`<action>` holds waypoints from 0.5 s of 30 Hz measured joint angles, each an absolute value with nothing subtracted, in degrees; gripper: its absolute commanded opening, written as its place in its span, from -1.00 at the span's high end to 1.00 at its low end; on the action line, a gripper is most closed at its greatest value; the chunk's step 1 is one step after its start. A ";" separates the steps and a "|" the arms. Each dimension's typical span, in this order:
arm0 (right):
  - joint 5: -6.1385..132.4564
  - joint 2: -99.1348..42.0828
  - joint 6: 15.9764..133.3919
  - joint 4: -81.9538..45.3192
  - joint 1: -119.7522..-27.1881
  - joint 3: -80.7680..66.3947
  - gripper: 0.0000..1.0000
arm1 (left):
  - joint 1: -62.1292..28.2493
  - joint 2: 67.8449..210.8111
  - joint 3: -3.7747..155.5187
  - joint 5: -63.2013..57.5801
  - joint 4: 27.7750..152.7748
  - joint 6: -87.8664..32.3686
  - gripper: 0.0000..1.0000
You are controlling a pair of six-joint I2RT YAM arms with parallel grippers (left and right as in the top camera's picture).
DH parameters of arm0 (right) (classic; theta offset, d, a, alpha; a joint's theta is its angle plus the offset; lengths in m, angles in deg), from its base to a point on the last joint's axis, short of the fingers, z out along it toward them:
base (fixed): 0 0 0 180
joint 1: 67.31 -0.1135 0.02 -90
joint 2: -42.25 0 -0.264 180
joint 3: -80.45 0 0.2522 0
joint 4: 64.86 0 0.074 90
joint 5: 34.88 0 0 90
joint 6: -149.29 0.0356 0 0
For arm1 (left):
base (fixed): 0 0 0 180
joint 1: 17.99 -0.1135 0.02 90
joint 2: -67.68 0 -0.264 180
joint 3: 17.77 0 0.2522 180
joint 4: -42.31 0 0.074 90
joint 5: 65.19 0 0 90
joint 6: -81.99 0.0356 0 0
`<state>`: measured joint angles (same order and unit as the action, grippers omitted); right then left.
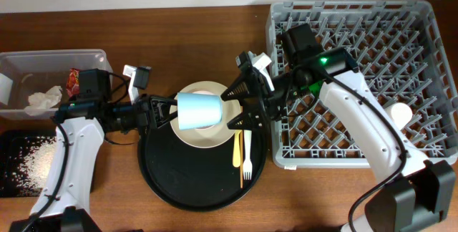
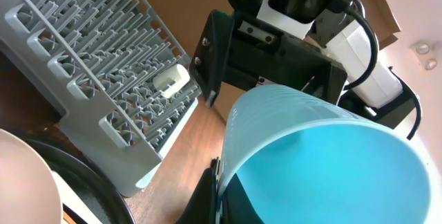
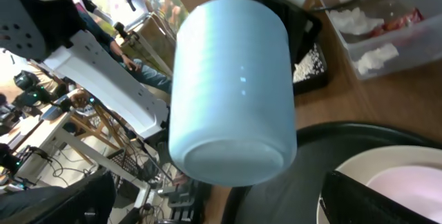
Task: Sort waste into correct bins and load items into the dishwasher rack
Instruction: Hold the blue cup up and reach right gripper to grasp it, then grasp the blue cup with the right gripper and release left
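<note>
**A:** Which step is judged to be in hand?

**B:** A handover of the light blue cup point(image 1: 197, 110), it would seem. The cup is held on its side in the air, above the cream plate point(image 1: 202, 89) and the pink bowl point(image 3: 414, 193) that sits in it, on the round black tray point(image 1: 179, 182). It is gripped at the rim by the closed jaws of the left gripper point(image 1: 170, 112). Its base is turned toward the right gripper point(image 1: 229, 110), whose jaws are spread wide, one on either side of the base. No contact with the cup can be made out.

**A:** What is called for next?

**B:** The right jaws would need to be closed squarely on the cup's wall near the base, and only then should the left jaws be released. The wall is smooth and rounded, so an off-centre grip could let it slip. After that the cup could be carried over to the dishwasher rack point(image 1: 351, 7), where a small cream cup point(image 1: 398, 112) is seen, and set between the pegs.

**A:** How much is left to be done?

**B:** The plate, the bowl, the yellow utensil point(image 1: 237, 150) and the white fork point(image 1: 246, 153) are not yet loaded. The waste looks dealt with: tissues point(image 1: 43, 99) and a red wrapper point(image 1: 73, 81) lie in the clear tub point(image 1: 54, 56), and rice point(image 1: 36, 157) lies in the black rectangular tray point(image 1: 14, 142) on the tabletop.
</note>
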<state>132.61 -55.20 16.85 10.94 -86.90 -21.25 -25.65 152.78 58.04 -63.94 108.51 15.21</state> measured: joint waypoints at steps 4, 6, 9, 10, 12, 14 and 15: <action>134.71 -55.20 16.85 9.19 -87.54 -21.25 -0.97 | -25.65 152.78 58.04 -63.92 108.49 15.21 1.00; 134.82 -55.20 16.85 7.88 -88.93 -21.25 -0.97 | -25.65 152.78 58.04 -63.94 108.38 15.21 1.00; 134.71 -55.20 16.85 5.50 -90.20 -21.25 -0.97 | -25.65 152.78 58.04 -64.62 108.32 15.21 1.00; 134.66 -55.20 16.83 5.15 -90.51 -21.25 -0.97 | -25.65 152.78 58.04 -64.78 108.36 15.21 1.00; 134.47 -55.20 16.87 3.90 -91.03 -21.25 -0.97 | -25.65 152.78 58.04 -65.08 108.34 15.21 0.99; 134.27 -55.20 16.87 3.03 -91.38 -21.25 -0.97 | -25.41 152.78 58.04 -65.26 108.32 15.21 1.00; 134.29 -55.20 16.83 2.76 -91.82 -21.25 -0.97 | -24.29 152.78 58.04 -65.23 108.27 15.21 0.99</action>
